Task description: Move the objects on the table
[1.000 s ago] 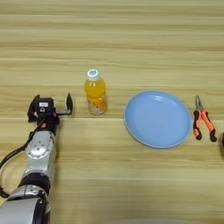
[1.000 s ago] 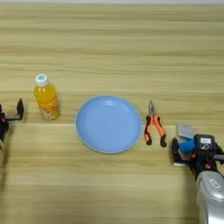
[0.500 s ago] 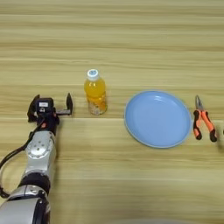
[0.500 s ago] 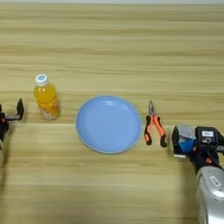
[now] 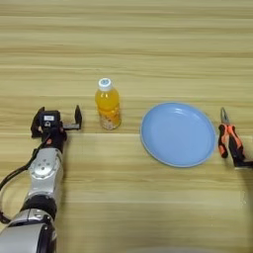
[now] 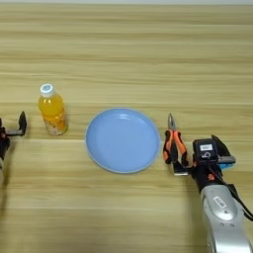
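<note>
The pliers (image 6: 174, 144) with orange-and-black handles lie on the table (image 6: 128, 54), just right of the plate, tips pointing away from me. My right gripper (image 6: 202, 161) sits right beside them, open, its left finger (image 6: 180, 171) held a little above the handle ends. The blue block (image 6: 229, 161) is almost wholly hidden under this gripper; only a blue sliver shows at its right side. My left gripper (image 5: 57, 120) rests open on the table left of the bottle, holding nothing.
An orange juice bottle (image 5: 108, 104) with a white cap stands upright left of centre. A light-blue round plate (image 5: 178, 134) lies between the bottle and the pliers. The plate rim is a finger-width from the pliers.
My right gripper has slid left and slightly away from me, up and partly over the pliers, now covering most of the blue block. Left arm, bottle, plate and pliers have not moved.
</note>
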Tool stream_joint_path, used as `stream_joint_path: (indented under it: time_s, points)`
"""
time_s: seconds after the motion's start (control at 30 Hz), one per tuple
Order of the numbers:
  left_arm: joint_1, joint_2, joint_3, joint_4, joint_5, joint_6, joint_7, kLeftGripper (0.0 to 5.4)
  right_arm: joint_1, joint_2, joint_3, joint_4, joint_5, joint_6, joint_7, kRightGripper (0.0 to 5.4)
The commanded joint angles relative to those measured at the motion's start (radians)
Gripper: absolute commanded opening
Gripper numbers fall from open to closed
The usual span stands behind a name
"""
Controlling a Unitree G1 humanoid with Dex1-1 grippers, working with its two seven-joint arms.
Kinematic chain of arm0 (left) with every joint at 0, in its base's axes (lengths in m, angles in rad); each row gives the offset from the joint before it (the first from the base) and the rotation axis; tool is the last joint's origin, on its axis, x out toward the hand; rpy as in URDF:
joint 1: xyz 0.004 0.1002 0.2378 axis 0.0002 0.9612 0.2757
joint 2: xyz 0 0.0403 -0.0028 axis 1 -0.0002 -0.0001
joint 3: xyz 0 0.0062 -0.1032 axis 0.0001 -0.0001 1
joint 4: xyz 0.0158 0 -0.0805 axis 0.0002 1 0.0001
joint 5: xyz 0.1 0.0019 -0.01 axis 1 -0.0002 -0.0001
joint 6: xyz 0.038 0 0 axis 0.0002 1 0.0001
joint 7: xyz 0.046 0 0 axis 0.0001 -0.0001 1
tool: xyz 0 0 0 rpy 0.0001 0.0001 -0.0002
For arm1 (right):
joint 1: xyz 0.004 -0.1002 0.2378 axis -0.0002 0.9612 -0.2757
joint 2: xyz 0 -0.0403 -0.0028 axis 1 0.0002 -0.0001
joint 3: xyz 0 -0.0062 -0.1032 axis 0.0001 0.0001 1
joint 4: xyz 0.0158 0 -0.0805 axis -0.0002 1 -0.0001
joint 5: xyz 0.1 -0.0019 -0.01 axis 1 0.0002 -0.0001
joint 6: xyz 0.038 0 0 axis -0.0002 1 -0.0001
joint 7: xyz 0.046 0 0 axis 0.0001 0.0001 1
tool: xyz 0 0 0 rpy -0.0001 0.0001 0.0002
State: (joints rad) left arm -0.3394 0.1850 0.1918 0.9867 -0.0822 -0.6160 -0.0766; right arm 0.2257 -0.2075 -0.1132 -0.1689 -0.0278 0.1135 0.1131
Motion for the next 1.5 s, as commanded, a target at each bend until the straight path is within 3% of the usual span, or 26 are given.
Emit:
stream_joint_path:
  time_s: [0.03,0.4,1.07,1.5]
  points:
    - [-0.011,0.01,0.003,0.006,0.004,-0.003,-0.001,5.4,-0.016,-0.005,0.017,0.016,-0.02,-0.007,-0.003,5.37]
    - [-0.01,0.009,0.004,0.004,0.004,-0.004,0.001,5.4,-0.045,-0.014,0.067,0.111,-0.059,-0.002,0.008,5.37]
    - [-0.013,0.013,0.006,0.008,0.002,-0.002,-0.002,5.4,-0.054,-0.016,0.06,0.149,-0.053,-0.003,0.006,5.37]
    - [-0.015,0.012,0.006,0.009,0.003,-0.002,0.0,5.4,-0.101,-0.006,0.055,0.272,0.029,-0.023,0.069,5.37]
